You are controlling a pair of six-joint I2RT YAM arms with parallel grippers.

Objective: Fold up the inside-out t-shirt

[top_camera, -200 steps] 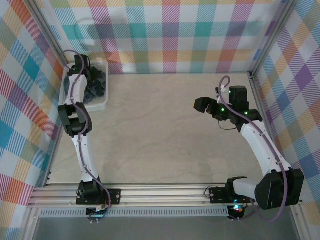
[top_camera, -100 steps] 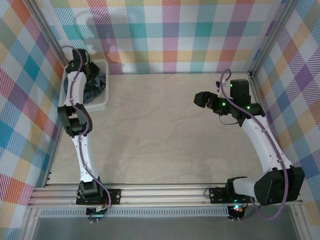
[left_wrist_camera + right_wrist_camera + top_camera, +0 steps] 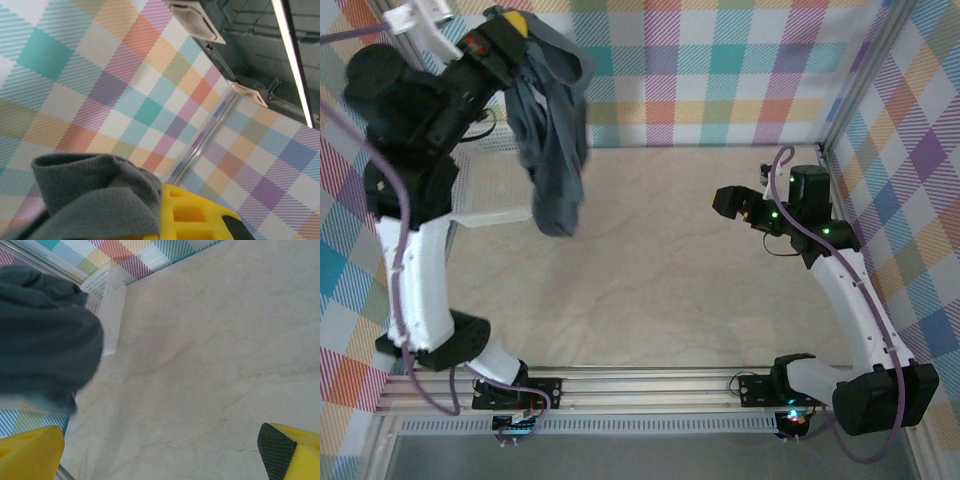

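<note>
Left jaws: high up, pinching the t-shirt (image 3: 555, 150).
T-shirt: hangs bunched in the air over the bench (image 3: 650, 270), beside the white mesh basket (image 3: 480, 185).
Right jaws: spread apart, above the bench.

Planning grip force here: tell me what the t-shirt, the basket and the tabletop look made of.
The t-shirt: soft matte grey knit cloth; it droops in loose folds. The basket: likely rigid white plastic; perforated mesh walls, straight rim. The tabletop: smooth, beige, marble-like veining; perhaps laminate or printed sheet, cannot tell.
</note>
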